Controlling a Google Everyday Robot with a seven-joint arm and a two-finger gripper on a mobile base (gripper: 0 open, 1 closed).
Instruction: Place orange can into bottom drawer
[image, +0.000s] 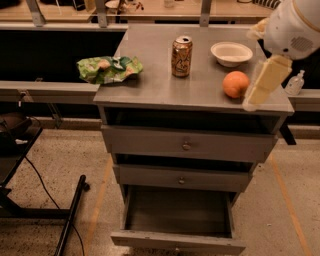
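Noted orange can (181, 56) ungrasped on tabletop (150, 86), bottom drawer (176, 241) open below it, gripper (254, 96) to its right, open and empty.

The robot's rounded white arm (295, 25) fills the upper right corner. Beneath it the pale claw (264, 82) hangs at the right side, slanting down and leftward.

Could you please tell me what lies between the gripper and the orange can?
In the camera view, the orange fruit lies between the gripper, at the right edge of the cabinet top, and the orange can; so does the white bowl behind the fruit.
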